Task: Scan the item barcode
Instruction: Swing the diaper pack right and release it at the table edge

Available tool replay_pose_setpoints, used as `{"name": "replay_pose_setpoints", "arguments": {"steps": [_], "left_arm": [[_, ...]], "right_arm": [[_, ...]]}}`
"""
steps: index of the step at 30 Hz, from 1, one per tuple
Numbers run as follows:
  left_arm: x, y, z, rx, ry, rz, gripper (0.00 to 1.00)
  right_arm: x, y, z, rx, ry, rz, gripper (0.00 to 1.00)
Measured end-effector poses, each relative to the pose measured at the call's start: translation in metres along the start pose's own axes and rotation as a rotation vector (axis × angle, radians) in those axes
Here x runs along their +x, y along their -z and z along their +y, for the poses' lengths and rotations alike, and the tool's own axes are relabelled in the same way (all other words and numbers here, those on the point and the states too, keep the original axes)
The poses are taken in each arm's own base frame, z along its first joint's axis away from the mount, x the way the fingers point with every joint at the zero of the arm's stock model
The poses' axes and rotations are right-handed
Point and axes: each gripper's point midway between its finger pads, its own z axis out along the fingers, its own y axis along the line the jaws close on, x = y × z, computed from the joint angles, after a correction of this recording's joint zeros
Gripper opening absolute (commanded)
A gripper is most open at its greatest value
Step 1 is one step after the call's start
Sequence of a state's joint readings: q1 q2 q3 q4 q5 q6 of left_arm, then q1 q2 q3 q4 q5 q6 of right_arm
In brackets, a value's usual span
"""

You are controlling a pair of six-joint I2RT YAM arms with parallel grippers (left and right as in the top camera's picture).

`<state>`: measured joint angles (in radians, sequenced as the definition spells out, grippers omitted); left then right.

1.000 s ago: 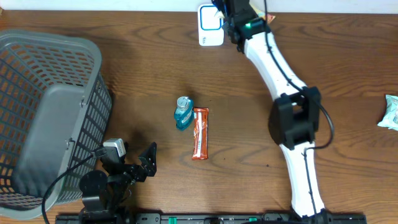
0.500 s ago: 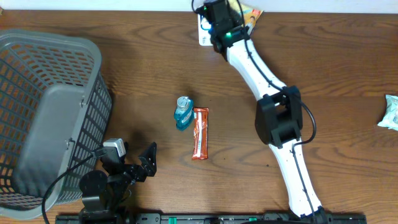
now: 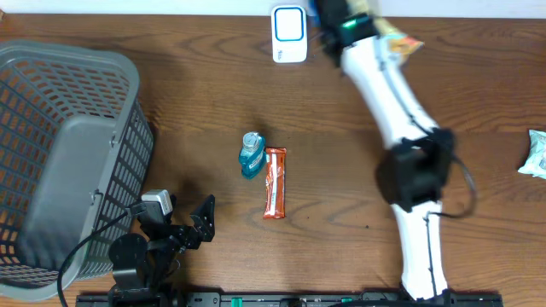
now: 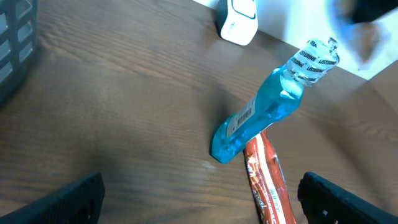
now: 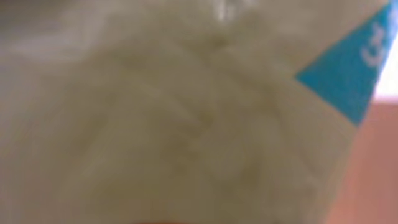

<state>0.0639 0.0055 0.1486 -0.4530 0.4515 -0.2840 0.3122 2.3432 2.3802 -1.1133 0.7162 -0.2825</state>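
Packet [image 3: 399, 41]: soft, crinkled, pale with a blue corner; at far edge of the counter [image 3: 478, 102], just right of the white boxy scanner [image 3: 289, 34].
Right claw [image 3: 354, 19]: pinching the packet.
Left claw [image 4: 199, 202]: spread wide.

Your right arm [image 3: 386, 85] has white links, a black elbow joint [image 3: 415, 175] and a green light [image 3: 348, 24] near its wrist; your left end effector [image 4: 200, 200] is black.

Bottle [image 3: 251, 155] and bar [image 3: 274, 194] block mid-table; basket [image 3: 130, 162] crowds left.

White scanner [image 3: 289, 34] at far table [image 3: 171, 128] edge
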Motion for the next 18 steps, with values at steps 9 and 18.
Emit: {"name": "replay_pose_setpoints", "arguments": {"steps": [9, 18], "left_arm": [[0.000, 0.000, 0.000, 0.000, 0.000, 0.000, 0.99], [0.000, 0.000, 0.000, 0.000, 0.000, 0.000, 0.99]], "right_arm": [[0.135, -0.067, -0.172, 0.100, -0.477, 0.258, 0.01], [0.266, -0.159, -0.174, -0.058, -0.703, 0.522, 0.09]]}}
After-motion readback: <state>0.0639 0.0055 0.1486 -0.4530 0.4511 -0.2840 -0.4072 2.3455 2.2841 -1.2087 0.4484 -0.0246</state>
